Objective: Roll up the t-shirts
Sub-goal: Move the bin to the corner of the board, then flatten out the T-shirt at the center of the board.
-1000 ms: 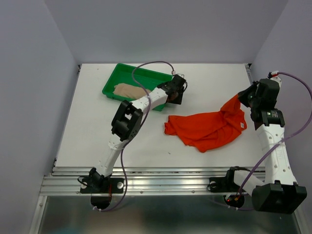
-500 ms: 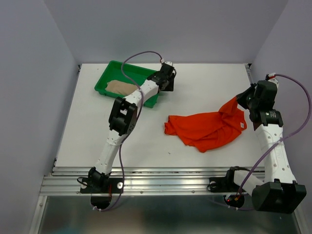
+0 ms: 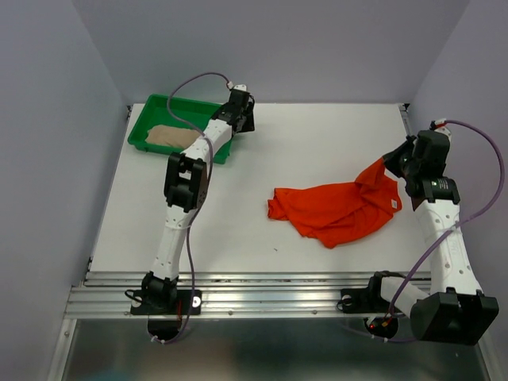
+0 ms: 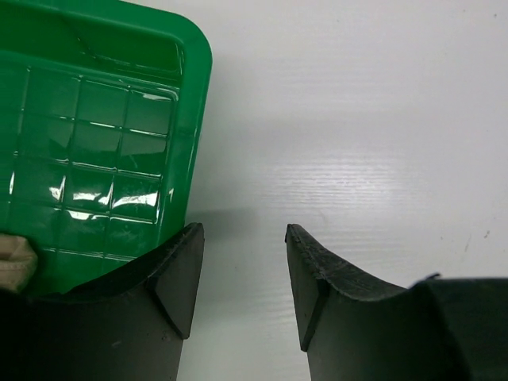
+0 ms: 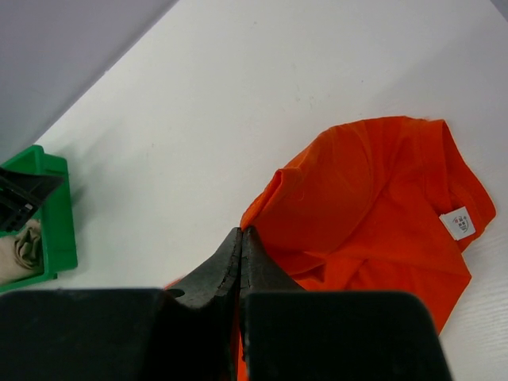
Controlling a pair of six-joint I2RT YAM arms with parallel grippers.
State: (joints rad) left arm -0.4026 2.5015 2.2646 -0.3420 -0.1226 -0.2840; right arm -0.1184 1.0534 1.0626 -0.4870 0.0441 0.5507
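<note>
Clearing room comes first, by my reading: the left jaws stand spread, with nothing between them but bare surface (image 3: 317, 143). The green tray (image 4: 190, 119) runs along the outer side of one jaw, at its rounded corner. Whether that jaw presses on the rim I cannot tell. The beige t-shirt (image 3: 167, 136) lies bunched inside the tray, further from the jaws than the near wall. To do this well, push low and slowly against the tray wall. Stop short of the surface's far corner, so the tray neither tips nor rides up on a jaw. Then lift the jaws straight off.

The right jaws are pressed together, pinching a raised fold of the orange-red t-shirt (image 3: 341, 208). The rest of the shirt trails away below and beyond the jaws in a crumpled heap, its neck label (image 5: 459, 223) face up. That pinch should stay firm and the fold taut but not dragged. The left jaws can then come to the opposite edge and the shirt be spread flat, since a roll started on wrinkles will come out lopsided.

A second ago the tray sat nearer the middle of the far edge. It now lies against the far left corner, and the left arm (image 3: 184, 178) has swung out with it. The right arm (image 3: 444, 230) and the orange-red t-shirt look unchanged.
</note>
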